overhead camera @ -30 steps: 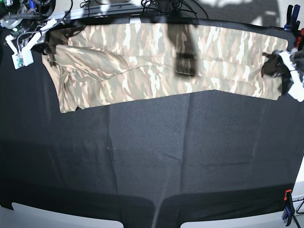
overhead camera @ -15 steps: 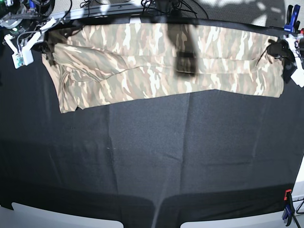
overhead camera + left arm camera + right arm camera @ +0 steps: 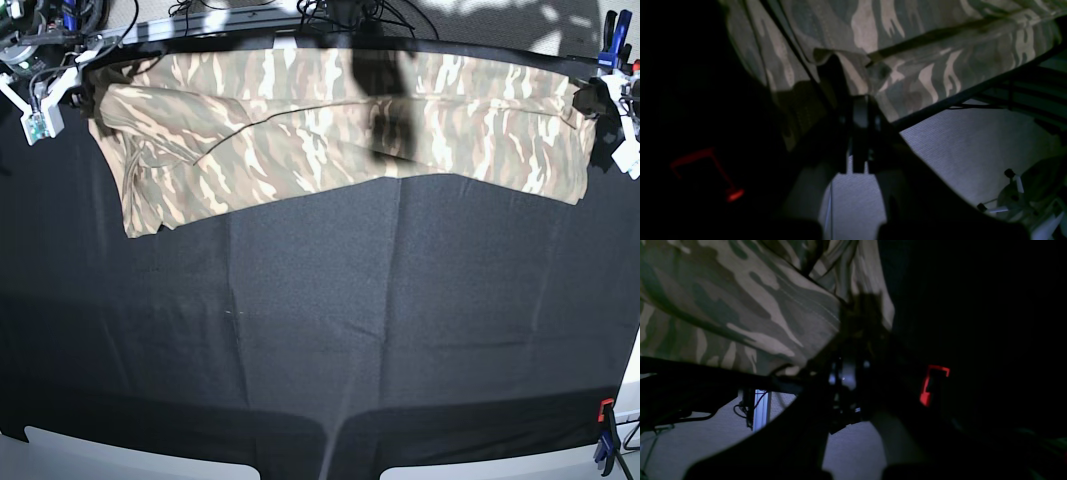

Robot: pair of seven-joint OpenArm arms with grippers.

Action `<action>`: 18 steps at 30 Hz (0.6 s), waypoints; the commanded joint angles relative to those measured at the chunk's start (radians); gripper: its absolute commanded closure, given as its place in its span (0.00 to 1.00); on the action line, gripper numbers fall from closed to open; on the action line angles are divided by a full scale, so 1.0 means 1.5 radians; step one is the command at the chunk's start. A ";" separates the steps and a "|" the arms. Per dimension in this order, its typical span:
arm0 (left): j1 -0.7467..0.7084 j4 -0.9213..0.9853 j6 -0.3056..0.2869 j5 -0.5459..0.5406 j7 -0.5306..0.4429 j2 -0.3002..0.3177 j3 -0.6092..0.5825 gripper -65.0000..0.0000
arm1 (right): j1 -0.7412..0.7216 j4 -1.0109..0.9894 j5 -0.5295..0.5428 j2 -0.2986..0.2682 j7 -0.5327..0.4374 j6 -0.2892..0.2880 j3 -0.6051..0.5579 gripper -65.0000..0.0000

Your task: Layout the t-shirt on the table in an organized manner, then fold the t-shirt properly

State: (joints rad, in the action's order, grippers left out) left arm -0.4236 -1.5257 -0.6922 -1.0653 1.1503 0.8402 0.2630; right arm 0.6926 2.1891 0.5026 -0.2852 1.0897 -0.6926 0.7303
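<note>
The camouflage t-shirt (image 3: pixel 300 130) lies stretched lengthwise along the far edge of the black table (image 3: pixel 320 330). Part of it is folded over itself at the left end. My left gripper (image 3: pixel 592 103) is at the shirt's right end in the base view. The left wrist view shows this gripper (image 3: pixel 861 103) shut on a hem of the t-shirt (image 3: pixel 907 40). My right gripper (image 3: pixel 88 85) is at the shirt's left end. In the right wrist view it (image 3: pixel 857 326) is shut on a fold of the t-shirt (image 3: pixel 740 306).
A blue clamp (image 3: pixel 610 40) stands at the far right corner and a red and blue clamp (image 3: pixel 605 440) at the near right edge. Cables (image 3: pixel 340 12) run behind the far edge. A dark shadow (image 3: pixel 385 100) crosses the shirt's middle. Black cloth spreads in front of the shirt.
My left gripper has moved toward the far edge and my right gripper slightly outward, with the shirt's ends in them. The cloth between them is pulled tauter, and its right end sits farther back.
</note>
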 commanded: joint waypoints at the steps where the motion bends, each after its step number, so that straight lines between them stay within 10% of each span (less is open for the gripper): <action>1: 0.002 -0.008 -0.004 -0.006 0.010 0.017 0.007 1.00 | 0.002 0.012 0.020 -0.009 -0.011 -0.004 0.007 1.00; 5: 0.002 -0.008 -0.004 -0.006 0.075 0.017 0.007 1.00 | 0.002 0.012 0.088 -0.009 -0.004 -0.004 0.006 0.95; 10: 0.002 -0.008 -0.004 -0.005 0.104 0.017 0.007 1.00 | 0.002 0.012 0.122 -0.009 -0.030 -0.004 0.006 0.55; 18: 0.002 -0.008 -0.004 0.031 0.116 0.017 0.007 0.87 | 0.000 0.012 0.122 -0.009 -0.080 -0.004 0.006 0.54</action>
State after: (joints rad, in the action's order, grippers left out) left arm -0.4236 -1.5261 -0.6922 -1.0084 1.3155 0.8402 0.2630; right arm 0.6922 2.1891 0.6739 -0.2855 0.9943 -0.6930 0.7303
